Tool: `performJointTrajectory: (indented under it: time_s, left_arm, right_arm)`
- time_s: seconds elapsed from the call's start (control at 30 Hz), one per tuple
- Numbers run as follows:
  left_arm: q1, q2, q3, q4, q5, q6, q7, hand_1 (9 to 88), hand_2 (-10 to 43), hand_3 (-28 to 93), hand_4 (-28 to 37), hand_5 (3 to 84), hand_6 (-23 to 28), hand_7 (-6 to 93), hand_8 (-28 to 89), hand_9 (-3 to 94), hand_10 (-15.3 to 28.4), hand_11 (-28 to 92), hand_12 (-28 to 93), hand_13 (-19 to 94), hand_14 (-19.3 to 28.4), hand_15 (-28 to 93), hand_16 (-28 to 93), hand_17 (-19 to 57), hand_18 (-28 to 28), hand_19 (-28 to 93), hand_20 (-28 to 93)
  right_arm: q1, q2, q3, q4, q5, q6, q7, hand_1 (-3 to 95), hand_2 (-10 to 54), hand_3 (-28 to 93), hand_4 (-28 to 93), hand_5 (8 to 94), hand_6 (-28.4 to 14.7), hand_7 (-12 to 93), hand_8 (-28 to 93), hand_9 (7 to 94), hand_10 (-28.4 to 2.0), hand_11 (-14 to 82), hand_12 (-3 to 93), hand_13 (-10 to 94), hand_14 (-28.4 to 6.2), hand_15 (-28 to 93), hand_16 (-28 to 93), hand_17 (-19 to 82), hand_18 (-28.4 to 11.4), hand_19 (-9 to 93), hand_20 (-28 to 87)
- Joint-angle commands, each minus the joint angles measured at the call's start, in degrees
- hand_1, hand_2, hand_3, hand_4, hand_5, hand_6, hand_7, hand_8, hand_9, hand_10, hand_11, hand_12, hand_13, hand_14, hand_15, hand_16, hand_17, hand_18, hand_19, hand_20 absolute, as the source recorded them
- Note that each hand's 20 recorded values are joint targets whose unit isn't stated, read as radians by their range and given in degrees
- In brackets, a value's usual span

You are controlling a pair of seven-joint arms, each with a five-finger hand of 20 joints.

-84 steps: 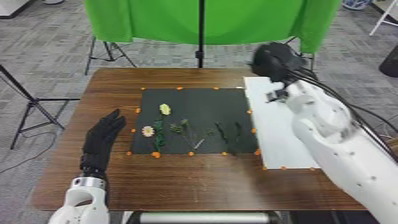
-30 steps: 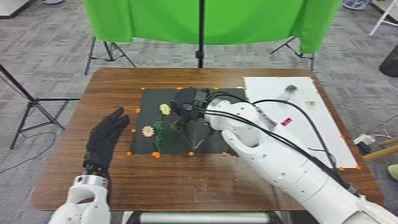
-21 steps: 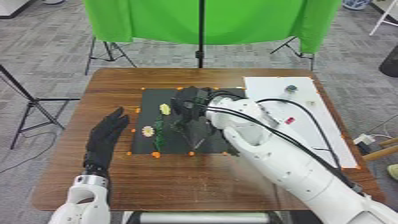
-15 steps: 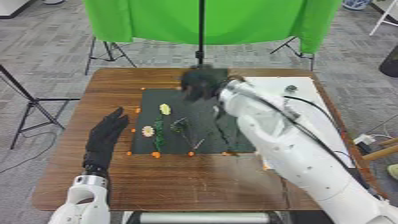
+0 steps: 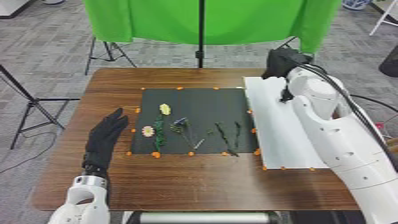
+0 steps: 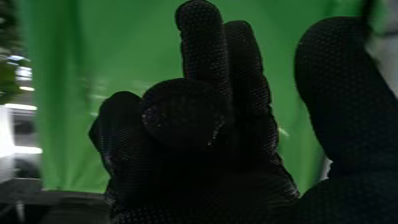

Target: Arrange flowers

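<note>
In the head view my right hand (image 5: 282, 61) is above the far end of the white board, with nothing visible in it. The right wrist view shows that hand (image 6: 204, 170) open, one finger bent and the thumb apart. My left hand (image 5: 108, 131) lies open left of the dark mat. On the mat, a yellow flower (image 5: 165, 109) stands above a pink-and-cream flower (image 5: 148, 131), both beside a green leafy stem (image 5: 159, 135). A bluish-purple flower (image 5: 180, 121) tops the thin middle stems. Two dark green stems (image 5: 237, 135) lie farther right.
The dark mat (image 5: 200, 97) has orange markers around its edge. Beside it lies the white board (image 5: 282, 135), partly under my right arm. The brown table (image 5: 195, 180) extends in front. Behind it hang a green cloth (image 5: 151, 22) and a black stand pole (image 5: 201, 40).
My right hand has moved from over the mat's middle to the far right. A bluish-purple flower now shows at the middle stems, where green tips were before. My left hand has stayed still.
</note>
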Motion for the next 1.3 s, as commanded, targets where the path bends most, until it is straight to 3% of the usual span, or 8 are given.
performJointTrajectory:
  time_s: [0.03,0.3,0.6,0.67,0.73,0.87,1.1,1.3]
  left_arm:
    - [0.9,-0.31,0.02,0.04,0.42,-0.49,-0.99,20.4,-1.1,65,-24.4,41.6,3.6,5.8,-5,43.1,11.3,9,13,31,13.5,8,1,3.9,9.6,1,15]
    - [0.8,-0.29,0.1,0.05,0.47,-0.84,-1.49,20.3,-1.2,65,-24.5,41.6,3.6,5.8,-5,43.1,11.3,9,13,31,13.6,8,1,3.9,9.6,1,15]
    - [0.8,-0.29,-0.05,0.09,0.48,-1.31,-1.85,20.3,-1.2,65,-24.3,41.6,3.5,5.8,-5,43.1,11.3,9,13,31,13.5,8,1,3.9,9.6,1,15]
    - [0.9,-0.29,-0.14,0.05,0.42,-1.33,-1.92,20.3,-1.2,65,-24.3,41.6,3.5,5.9,-5,43.1,11.3,9,13,31,13.6,8,1,3.9,9.5,1,15]
    - [1.2,-0.37,-0.27,-0.08,0.23,-1.08,-1.75,20.2,-1.3,65,-24.3,41.5,3.5,5.9,-5,43.2,11.3,9,13,31,13.6,8,1,3.9,9.6,1,15]
    - [1.2,-0.57,-0.34,-0.09,0.12,-0.9,-1.44,20.3,-1.2,65,-24.4,41.6,3.6,5.7,-5,43.2,11.3,9,13,31,13.6,8,1,3.9,9.5,1,15]
    - [1.7,-0.73,-0.4,-0.34,0.13,-0.74,-1.11,20.5,-1.1,65,-24.3,41.6,3.8,5.6,-5,43.2,11.3,9,13,31,13.6,8,1,4.0,9.5,1,15]
    - [1.7,-0.54,-0.6,-0.32,0.04,-0.64,-1.21,20.5,-1.2,65,-24.2,41.7,3.7,5.6,-5,43.1,11.3,9,13,31,13.6,8,1,4.0,9.5,1,15]
  right_arm:
    - [-4.7,0.5,3.3,1.6,-4.7,-7.0,2.6,35.7,-9.5,64,-16,65.5,2.4,14,-9,78.3,-13.7,17.5,21.3,87,-4.7,61,33,61,-13.1,93,57]
    - [-7.7,-0.1,4.8,2.3,-1.7,-6.2,3.3,33.4,-9.5,64,-15,64.0,2.7,13,-9,76.8,-14.1,16.5,21.2,86,-4.9,61,33,61,-13.3,93,57]
    - [-11.7,-2.3,6.1,7.4,-3.6,3.4,3.3,43.9,-9.5,64,-18,62.1,2.9,14,-9,78.2,-13.0,16.6,20.2,88,-3.4,61,33,62,-11.9,93,56]
    - [-12.6,-2.4,6.6,8.4,-3.7,6.8,3.5,46.0,-9.5,65,-18,63.4,2.9,15,-9,78.8,-12.6,16.7,20.1,88,-3.1,61,33,62,-11.6,93,56]
    - [-12.9,-2.5,7.1,8.9,-2.6,8.8,3.6,58.3,-9.5,56,-18,72.2,1.2,16,4,85.7,-10.8,7.6,30.2,91,-2.5,60,33,65,-10.7,93,55]
    - [-12.1,-2.1,6.7,9.6,0.2,12.3,4.6,64.6,-9.5,55,-18,79.7,0.6,18,8,92.1,-9.9,5.2,33.3,93,-2.1,59,34,67,-10.1,93,55]
    - [-10.9,-0.3,5.6,6.3,6.9,18.1,4.8,66.7,-9.5,54,-18,81.0,-0.7,18,9,92.9,-8.8,5.9,34.4,93,-1.7,59,34,67,-9.8,93,55]
    - [-9.6,2.4,0.6,-3.3,20.3,20.7,5.7,67.2,-9.5,54,-17,81.9,-1.4,18,10,93.4,-8.9,8.2,36.3,94,-1.5,59,35,68,-9.6,93,55]
